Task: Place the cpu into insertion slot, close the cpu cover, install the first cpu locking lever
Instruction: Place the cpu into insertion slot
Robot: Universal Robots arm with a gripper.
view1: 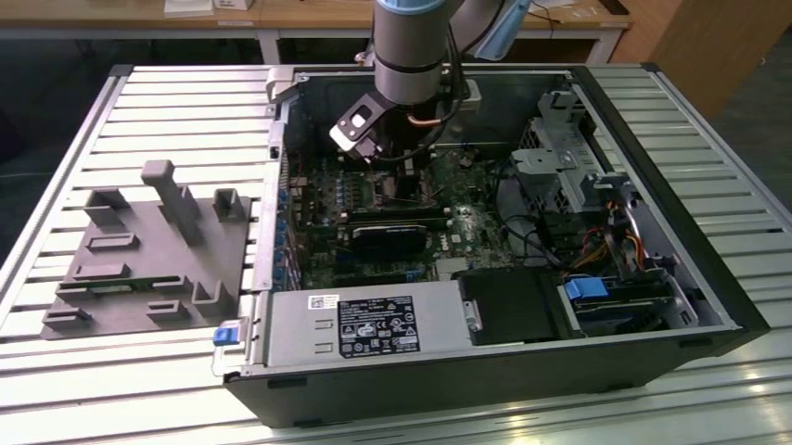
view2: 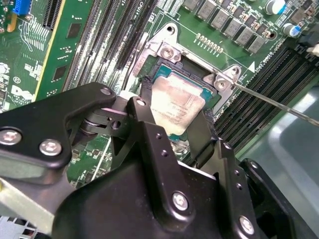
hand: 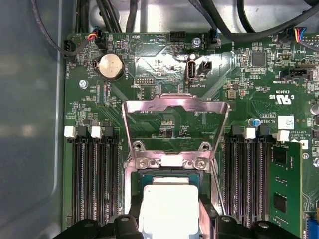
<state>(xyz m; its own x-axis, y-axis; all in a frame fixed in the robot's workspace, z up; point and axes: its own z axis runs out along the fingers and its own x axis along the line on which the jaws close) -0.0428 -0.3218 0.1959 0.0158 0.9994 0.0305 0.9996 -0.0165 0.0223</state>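
Pincer (view2: 174, 113) straddling faintly printed cpu (view2: 175, 99) at socket (view2: 165, 50), cpu cover (hand: 175, 105) raised

one edge of cpu (view2: 175, 102) hidden behind end effector (view2: 172, 118), arm (view1: 409, 46) cut off at exterior view's upper edge

The computer case (view1: 693, 278) lies open on the slatted table (view1: 161, 111), with the fixture plate (view1: 148, 260) beside it at the exterior view's left. Inside, the power supply (view1: 359, 324) runs along the near wall, next to the motherboard (view1: 477, 232). The cpu (view2: 174, 107) sits in the socket (view2: 164, 47), between memory slots (hand: 92, 184). The cpu cover (hand: 174, 105) stands raised from its hinge, and the gripper (view2: 172, 124) is over the cpu.
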